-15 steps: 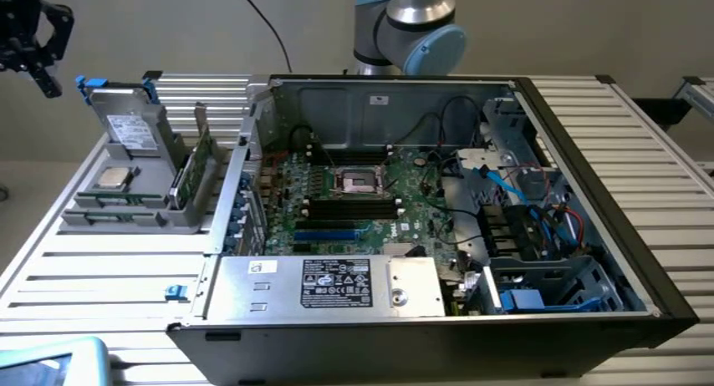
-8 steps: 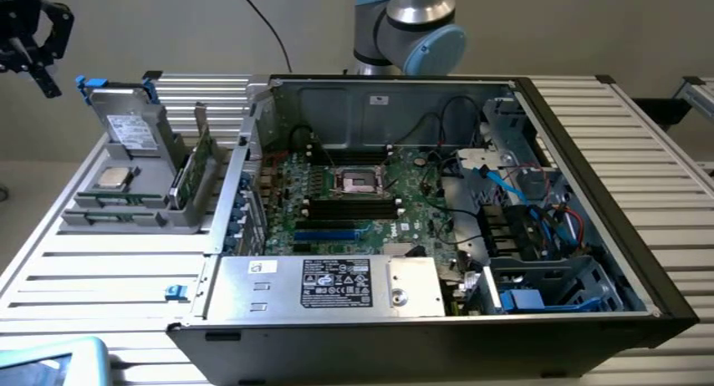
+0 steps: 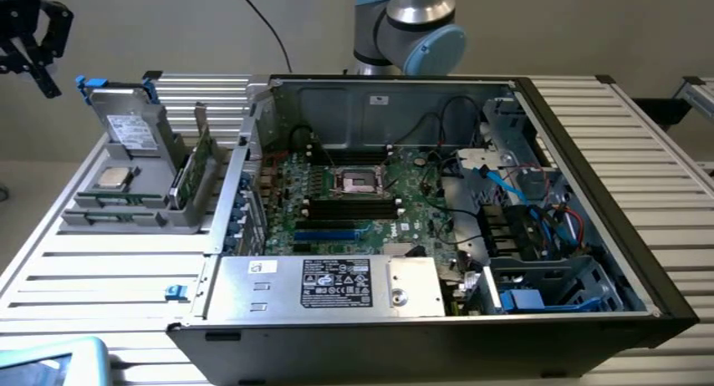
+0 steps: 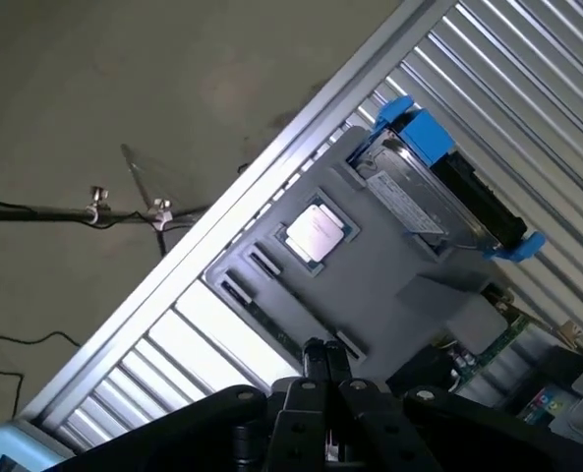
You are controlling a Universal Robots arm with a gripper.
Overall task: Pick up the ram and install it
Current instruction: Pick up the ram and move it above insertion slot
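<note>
An open computer case [image 3: 379, 110] sits on the slatted desk [image 3: 100, 269], its motherboard [image 3: 334, 210] exposed; beside it, a grey holder [image 3: 112, 217] carries a silver processor chip [image 3: 114, 178] and a propped-up drive [image 3: 134, 129] with blue brackets.

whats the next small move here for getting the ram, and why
Probably open the pincer: its fingers are pressed together with nothing between them, above the grey holder, while the ram stands on edge in that holder, untouched. Shut jaws could not close around it.
</note>
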